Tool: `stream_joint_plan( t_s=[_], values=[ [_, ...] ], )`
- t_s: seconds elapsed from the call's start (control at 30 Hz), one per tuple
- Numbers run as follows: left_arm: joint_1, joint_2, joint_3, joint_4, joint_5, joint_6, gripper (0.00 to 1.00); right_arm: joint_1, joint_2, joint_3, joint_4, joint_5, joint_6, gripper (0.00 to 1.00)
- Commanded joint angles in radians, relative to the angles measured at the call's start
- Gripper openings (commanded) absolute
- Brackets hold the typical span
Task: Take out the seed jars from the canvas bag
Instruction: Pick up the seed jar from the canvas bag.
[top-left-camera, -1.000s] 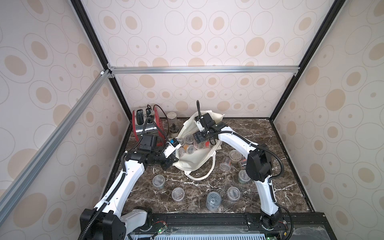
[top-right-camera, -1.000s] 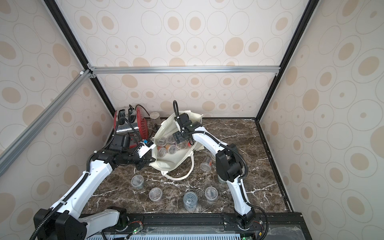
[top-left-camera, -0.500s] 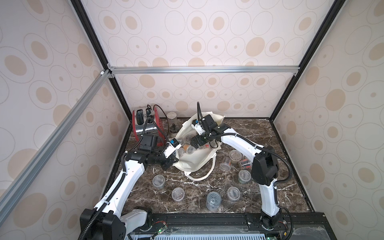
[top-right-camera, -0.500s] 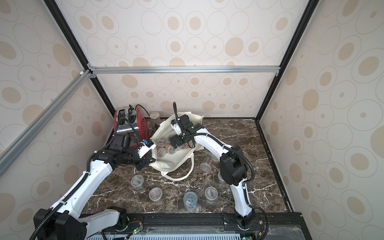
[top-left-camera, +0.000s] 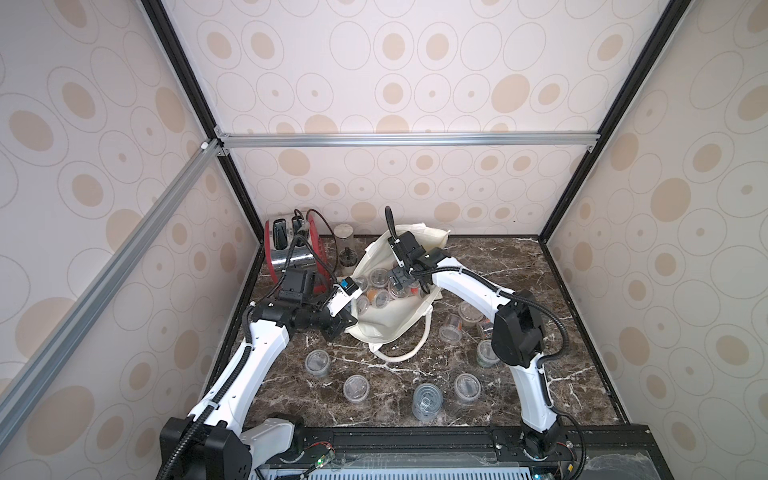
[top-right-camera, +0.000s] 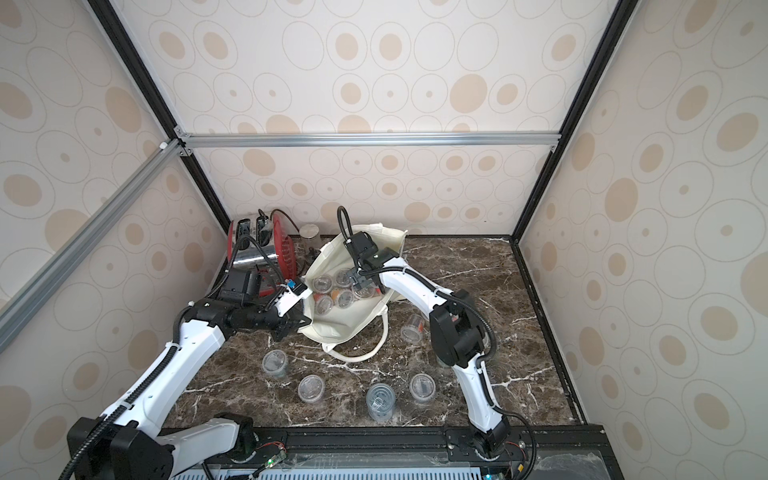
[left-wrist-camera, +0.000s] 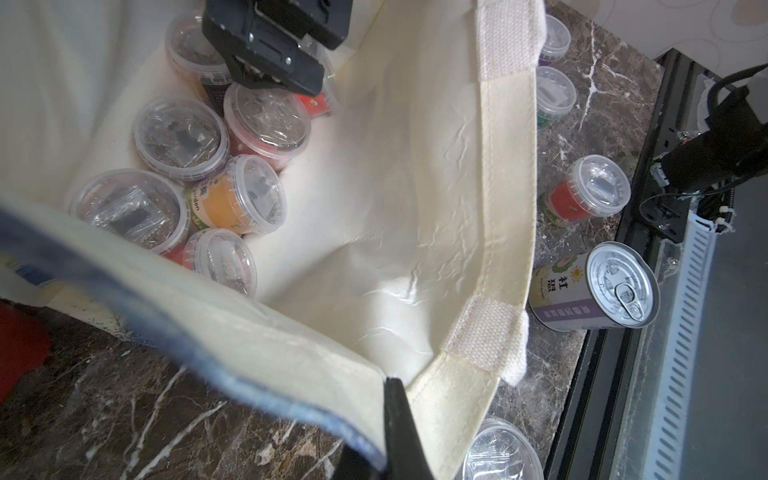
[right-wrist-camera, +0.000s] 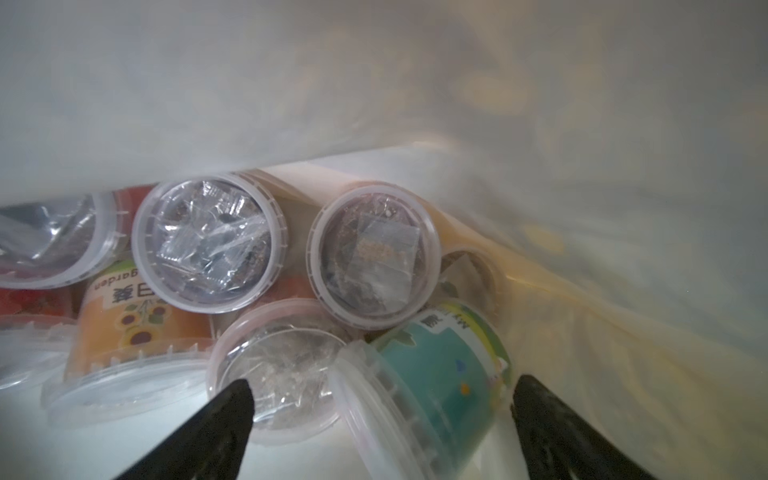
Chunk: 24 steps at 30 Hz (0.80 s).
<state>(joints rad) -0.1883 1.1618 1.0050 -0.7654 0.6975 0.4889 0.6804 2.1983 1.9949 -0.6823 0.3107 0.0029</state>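
In both top views several small clear plastic seed jars (top-left-camera: 317, 362) (top-right-camera: 274, 361) stand out on the dark marble table (top-left-camera: 519, 270), with a cluster left inside the cream canvas bag (top-left-camera: 399, 322). The left wrist view shows the left gripper (left-wrist-camera: 380, 440) clamped on the bag's rim, above at least six jars. In the right wrist view the right gripper (right-wrist-camera: 384, 395) gapes wide and empty over a tipped teal-labelled jar (right-wrist-camera: 440, 374), so roughly half seems done.
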Motion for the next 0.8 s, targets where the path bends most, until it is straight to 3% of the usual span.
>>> stream_joint_plan(
  t_s=[0.0,0.23,0.33,0.43,0.53,0.57,0.63,0.77],
  values=[
    [-0.002,-0.014,0.015,-0.036,0.011,0.039,0.00,0.001,0.014,0.052,-0.126,-0.093,0.018,0.99],
    [-0.002,-0.016,0.012,-0.046,0.019,0.049,0.00,0.013,-0.090,-0.022,-0.127,-0.561,-0.057,0.95],
    [-0.002,-0.008,0.014,-0.040,0.010,0.044,0.00,0.027,-0.139,-0.061,-0.110,-0.620,-0.076,0.95],
    [-0.002,-0.011,0.015,-0.041,0.017,0.044,0.00,0.027,-0.187,-0.122,-0.040,-0.551,-0.076,0.97],
    [-0.002,-0.014,0.015,-0.039,0.022,0.049,0.00,0.027,-0.188,-0.129,-0.022,-0.251,-0.068,0.99],
    [-0.002,-0.012,0.018,-0.039,0.017,0.048,0.00,0.026,-0.179,-0.120,-0.034,-0.202,-0.082,0.99],
    [-0.002,-0.014,0.024,-0.041,0.014,0.045,0.00,0.027,-0.159,-0.111,-0.058,-0.195,-0.162,0.99],
    [-0.002,-0.016,0.016,-0.039,0.023,0.053,0.00,0.030,-0.128,-0.081,-0.170,-0.315,-0.368,0.99]
  ],
)
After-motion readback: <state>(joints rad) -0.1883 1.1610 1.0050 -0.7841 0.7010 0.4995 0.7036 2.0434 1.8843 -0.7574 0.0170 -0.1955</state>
